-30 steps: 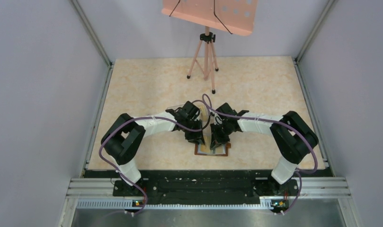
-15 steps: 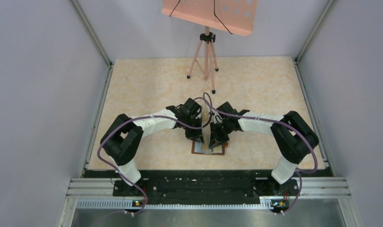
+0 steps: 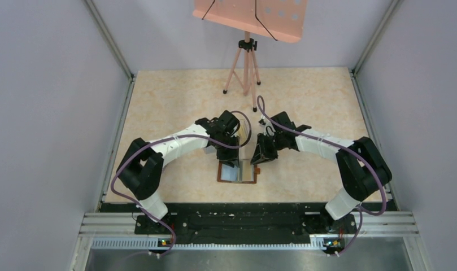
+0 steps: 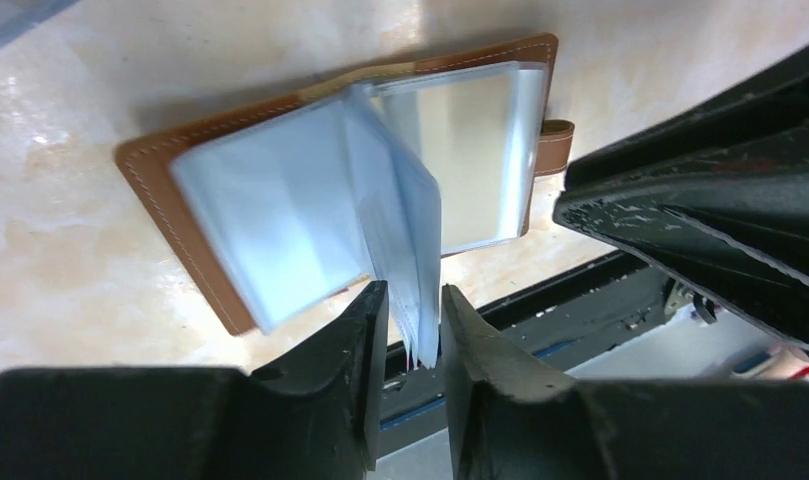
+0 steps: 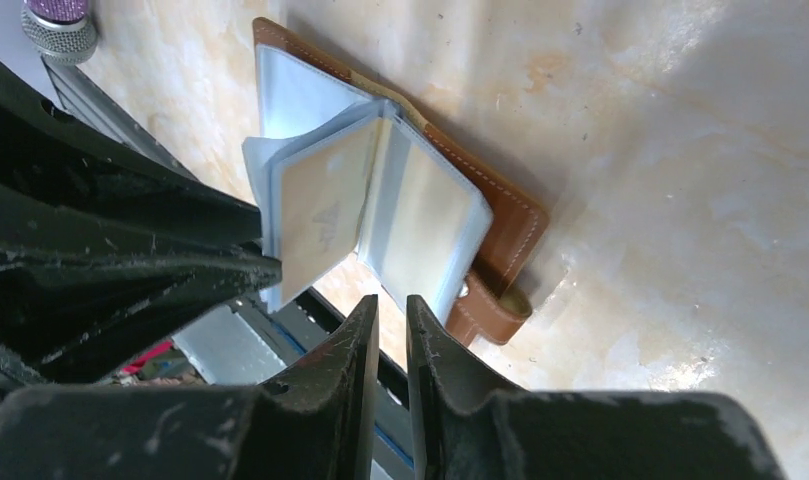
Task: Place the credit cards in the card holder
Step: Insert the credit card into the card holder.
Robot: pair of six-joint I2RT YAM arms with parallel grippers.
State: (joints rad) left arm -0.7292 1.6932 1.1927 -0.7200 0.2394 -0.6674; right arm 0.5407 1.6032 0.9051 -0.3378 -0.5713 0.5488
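The card holder, a brown leather wallet, lies open near the table's front edge. Several of its clear pocket leaves stand upright. My left gripper is open, and the lower edges of those leaves hang loosely between its fingers. In the top view the left gripper is over the wallet's far edge. My right gripper stands just right of the wallet, by its snap tab. Its jaws are a slit apart with nothing between them. One standing leaf holds a pale tan sheet, perhaps a credit card; I cannot tell.
A pink tripod carrying a salmon board stands at the back of the table. A clear box edge shows between the two wrists. A black rail runs along the near edge. Grey walls close both sides.
The card holder has slid to the left and a little farther from the rail. My right gripper has drawn back to the right of it. My left arm has swung left with the wallet.
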